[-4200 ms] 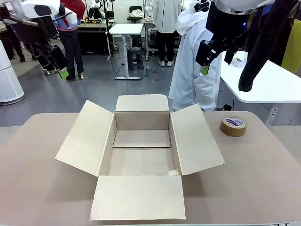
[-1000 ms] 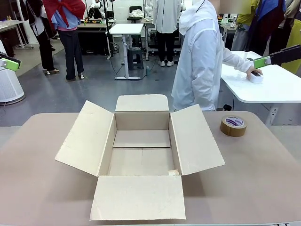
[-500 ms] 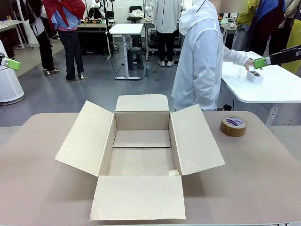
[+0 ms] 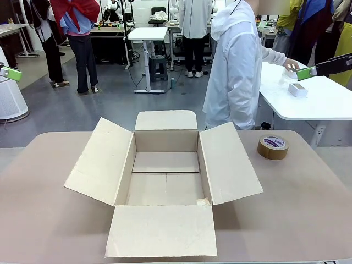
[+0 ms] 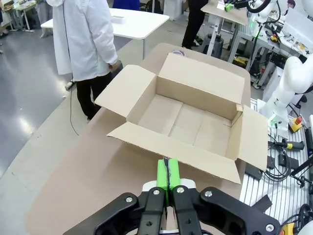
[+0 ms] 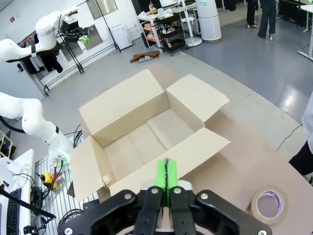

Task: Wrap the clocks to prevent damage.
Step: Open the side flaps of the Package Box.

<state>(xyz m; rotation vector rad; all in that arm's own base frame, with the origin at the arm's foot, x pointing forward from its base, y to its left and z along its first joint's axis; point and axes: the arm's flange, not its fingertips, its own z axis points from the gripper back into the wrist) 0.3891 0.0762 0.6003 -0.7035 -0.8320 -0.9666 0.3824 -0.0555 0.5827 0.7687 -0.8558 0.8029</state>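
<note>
Clocks — can't tell where they are. Left gripper (image 5: 167, 176) and right gripper (image 6: 166, 175) hang above the table (image 4: 308, 209), pads pressed together, gripping nothing. Carton (image 4: 165, 141) sits open mid-table, flaps spread; tape roll (image 4: 273, 147) near its right flap. Person (image 4: 234, 71) stands at the far side — hand (image 4: 290, 64) near a small white box (image 4: 297, 89) on a white table (image 4: 324, 104).

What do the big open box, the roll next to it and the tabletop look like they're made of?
Open box: plain brown cardboard with a matte finish, judging by the folded flaps and raw cut edges. Roll: probably brown packing tape, with slightly shiny sides wound around a printed inner ring. Tabletop: a smooth, matte beige-brown surface, perhaps laminate, though the look leaves it open.
</note>
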